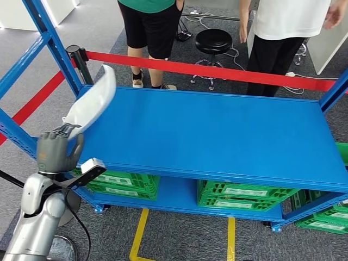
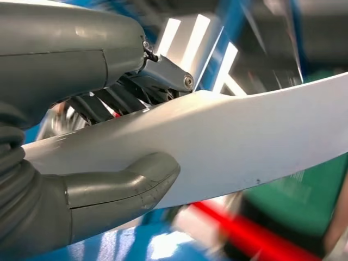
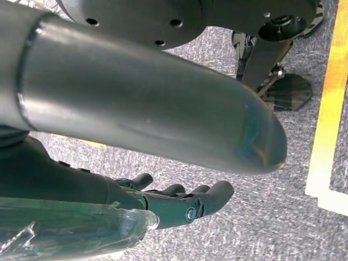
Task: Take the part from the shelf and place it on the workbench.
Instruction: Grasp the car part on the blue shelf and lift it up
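The part (image 1: 92,103) is a long, curved white panel, held tilted above the left end of the blue shelf top (image 1: 213,136). My left hand (image 1: 55,149) grips its lower end, just off the shelf's left front corner. In the left wrist view the white part (image 2: 246,141) runs between the thumb (image 2: 123,185) on one face and the fingers (image 2: 164,76) on the other. My right hand (image 3: 180,201) hangs over grey carpet, its fingers stretched out and holding nothing.
Green crates (image 1: 123,182) (image 1: 242,196) sit on the shelf's lower level. A red barrier tape (image 1: 205,69) runs behind the shelf, with two people and a black stool (image 1: 213,41) beyond it. Yellow floor lines (image 1: 139,234) lie in front.
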Controlling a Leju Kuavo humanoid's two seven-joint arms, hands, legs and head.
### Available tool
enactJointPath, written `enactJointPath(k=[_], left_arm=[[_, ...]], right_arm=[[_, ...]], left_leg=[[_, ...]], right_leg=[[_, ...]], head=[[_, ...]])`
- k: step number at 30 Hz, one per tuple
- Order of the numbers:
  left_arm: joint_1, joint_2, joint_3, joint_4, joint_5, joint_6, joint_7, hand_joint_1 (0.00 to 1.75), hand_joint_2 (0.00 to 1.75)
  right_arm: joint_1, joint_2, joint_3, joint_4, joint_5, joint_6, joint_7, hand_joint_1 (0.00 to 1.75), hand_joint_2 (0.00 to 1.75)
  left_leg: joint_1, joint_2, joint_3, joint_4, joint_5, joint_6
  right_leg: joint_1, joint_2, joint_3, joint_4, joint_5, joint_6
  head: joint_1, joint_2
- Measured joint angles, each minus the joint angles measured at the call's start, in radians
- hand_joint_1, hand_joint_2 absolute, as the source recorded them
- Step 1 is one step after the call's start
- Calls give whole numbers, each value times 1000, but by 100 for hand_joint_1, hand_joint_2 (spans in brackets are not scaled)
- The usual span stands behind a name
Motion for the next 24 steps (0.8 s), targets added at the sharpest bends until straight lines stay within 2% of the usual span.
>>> enactJointPath(k=[3, 8, 16, 19, 21, 23, 24], left_arm=[[61, -39, 35, -76, 144, 51, -91, 175, 175], [152, -103, 71, -192, 280, 85, -229, 175, 175], [239, -162, 73, -343, 332, 102, -332, 175, 175], [250, -167, 69, -375, 344, 100, -335, 175, 175], [254, -171, 67, -388, 348, 100, -336, 175, 175], [255, -175, 66, -394, 353, 100, -336, 175, 175], [256, -176, 66, -394, 357, 100, -336, 175, 175]], right_arm=[[0, 1, -7, 0, -3, -4, 0, 0, 0], [0, 4, -14, 0, -5, -8, 0, 0, 0], [-1, 11, -27, 0, -8, -6, 2, 0, 0], [-2, 17, -27, 0, -9, -8, 5, 0, 0], [-4, 19, -27, 0, -6, -7, 4, 0, 0], [-4, 19, -27, -1, -5, -5, 3, 0, 0], [-4, 19, -27, -1, -5, -5, 3, 0, 0]], left_leg=[[0, 0, 0, 0, -1, 1], [0, 0, 0, 0, -1, 1], [0, 0, 0, 0, -1, 1], [-4, 0, -1, 1, -4, 15], [-2, 1, 9, -20, 6, 27], [4, 3, 21, -44, 18, 33], [5, 4, 24, -49, 20, 33]], right_leg=[[0, -1, 0, 0, 0, 0], [0, -1, 0, 0, -1, 0], [0, -1, 0, -1, -1, 0], [-5, -1, 2, -9, 3, 10], [-7, -2, 2, -12, 3, 18], [-7, -3, -23, 38, -26, 26], [-10, -3, -52, 94, -54, 30]], head=[[0, 0], [0, 0], [0, 0], [0, 0], [0, 0], [5, 0], [7, 0]])
